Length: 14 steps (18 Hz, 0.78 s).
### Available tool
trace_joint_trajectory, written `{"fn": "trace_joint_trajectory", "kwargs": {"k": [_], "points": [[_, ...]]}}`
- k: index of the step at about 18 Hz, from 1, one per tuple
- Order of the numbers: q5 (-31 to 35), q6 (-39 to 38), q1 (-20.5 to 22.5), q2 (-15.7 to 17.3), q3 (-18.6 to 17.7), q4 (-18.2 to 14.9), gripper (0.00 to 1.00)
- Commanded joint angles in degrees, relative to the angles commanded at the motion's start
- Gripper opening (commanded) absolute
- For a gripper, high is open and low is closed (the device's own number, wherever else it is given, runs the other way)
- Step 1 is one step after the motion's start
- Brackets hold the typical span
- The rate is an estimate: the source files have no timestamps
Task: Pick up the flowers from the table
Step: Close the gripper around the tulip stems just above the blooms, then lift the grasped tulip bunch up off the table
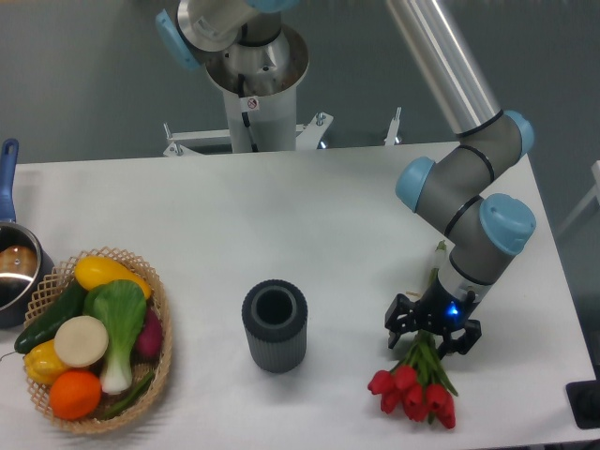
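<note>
The flowers (413,391), a bunch of red tulips with green stems, lie on the white table (309,216) near its front right edge, blooms toward the front. The stems run up and back under my gripper (431,335), with a stem tip showing behind the wrist. My gripper is down over the stems just behind the blooms, its black fingers (400,319) straddling them. The fingers are open, not closed on the stems.
A dark grey ribbed cylindrical vase (275,325) stands upright left of the flowers. A wicker basket (161,356) with bok choy and other vegetables sits at the front left. A pot (17,267) with a blue handle is at the left edge.
</note>
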Motion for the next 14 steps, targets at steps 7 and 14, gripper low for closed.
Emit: {"fn": "trace_joint_trajectory", "kwargs": {"k": [7, 14], "points": [[-0.09, -0.09, 0.0, 0.52, -0.18, 1.06, 0.44], [-0.35, -0.53, 0.0, 3.16, -0.7, 1.06, 0.39]]}}
